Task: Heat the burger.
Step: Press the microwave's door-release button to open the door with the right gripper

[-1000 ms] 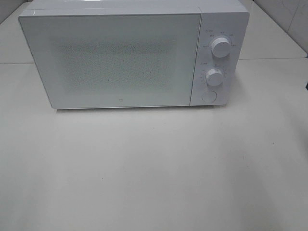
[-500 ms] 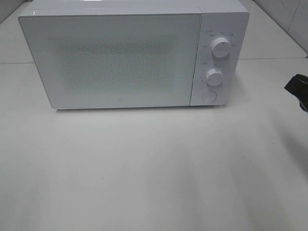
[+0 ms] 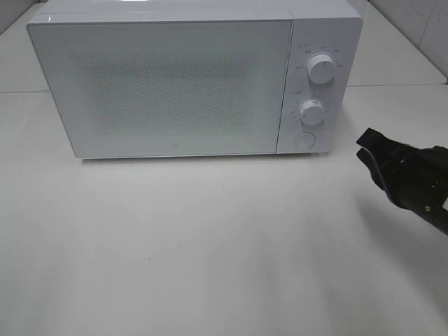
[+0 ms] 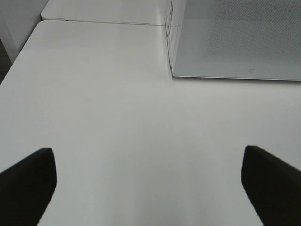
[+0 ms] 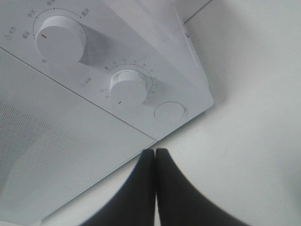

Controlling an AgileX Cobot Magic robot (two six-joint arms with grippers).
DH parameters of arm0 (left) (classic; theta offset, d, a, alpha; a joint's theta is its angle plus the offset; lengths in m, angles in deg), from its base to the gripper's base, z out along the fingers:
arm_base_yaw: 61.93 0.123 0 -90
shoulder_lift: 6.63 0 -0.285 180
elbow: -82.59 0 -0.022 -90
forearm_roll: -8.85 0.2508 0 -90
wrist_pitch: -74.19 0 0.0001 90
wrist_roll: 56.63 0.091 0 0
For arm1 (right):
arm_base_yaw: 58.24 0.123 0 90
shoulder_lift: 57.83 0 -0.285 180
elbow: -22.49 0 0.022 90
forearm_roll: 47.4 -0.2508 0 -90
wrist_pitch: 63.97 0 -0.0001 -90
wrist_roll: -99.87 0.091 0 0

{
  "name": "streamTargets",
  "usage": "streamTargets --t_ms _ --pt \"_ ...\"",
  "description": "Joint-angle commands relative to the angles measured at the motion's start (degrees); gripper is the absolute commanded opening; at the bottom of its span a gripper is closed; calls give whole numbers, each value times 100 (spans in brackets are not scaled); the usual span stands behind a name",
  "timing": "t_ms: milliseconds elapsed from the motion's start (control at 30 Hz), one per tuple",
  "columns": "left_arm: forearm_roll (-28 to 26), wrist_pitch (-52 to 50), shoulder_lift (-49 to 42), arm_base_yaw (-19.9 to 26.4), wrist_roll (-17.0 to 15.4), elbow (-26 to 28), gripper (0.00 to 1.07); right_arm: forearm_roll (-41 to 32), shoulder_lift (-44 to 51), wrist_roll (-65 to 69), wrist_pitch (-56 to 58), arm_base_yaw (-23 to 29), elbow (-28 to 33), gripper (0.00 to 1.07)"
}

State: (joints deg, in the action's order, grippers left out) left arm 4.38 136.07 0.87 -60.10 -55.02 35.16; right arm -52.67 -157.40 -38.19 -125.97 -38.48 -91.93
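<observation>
Burger: not in view from any camera. It is not on the visible part of the desk (image 3: 210, 238) and not in either gripper. It may sit inside the microwave (image 3: 329, 17), but the closed door (image 3: 164, 87) has a dotted screen that shows nothing behind it, so I cannot tell. Its facing and long axis cannot be read either.

Microwave: upright at the back of the desk, door fully closed. The control panel is at the right end, with the upper knob (image 3: 321, 68), the lower knob (image 3: 312, 112) and the round button (image 3: 303, 140) stacked in that order.

Right gripper (image 5: 155, 151): fingers pressed together, holding nothing. It is low over the desk, just off the front right corner of the microwave, with its tips aimed at the bottom of the panel and touching nothing.

Left gripper (image 4: 148, 155): spread wide and empty, above bare desk. The left front corner of the microwave is ahead of it.

Judgement: the likely step is a press on the round button with the closed tips.

Risks:
- The lower knob is just beside the button, so an off-centre press could slide onto it and shift its setting.
- A hard push could slide the microwave back on the smooth desk.
- If the door swings out from a left hinge, it may sweep towards the left arm.
- Closed fingers cannot turn a knob.
</observation>
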Motion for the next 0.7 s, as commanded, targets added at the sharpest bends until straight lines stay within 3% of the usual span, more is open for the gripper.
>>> streamTargets --t_ms 33,167,500,700 --pt "11 -52 -57 6 -17 -17 100 -6 -212 682 -218 132 -166 2" --pt "11 -52 -57 6 -17 -17 100 46 -642 1811 -241 138 -355 4" --pt "11 -52 -57 6 -17 -17 100 -92 -779 2235 69 138 -693 5" --pt "11 -52 -57 6 -17 -17 100 -286 -1146 2796 447 138 -1129 0"
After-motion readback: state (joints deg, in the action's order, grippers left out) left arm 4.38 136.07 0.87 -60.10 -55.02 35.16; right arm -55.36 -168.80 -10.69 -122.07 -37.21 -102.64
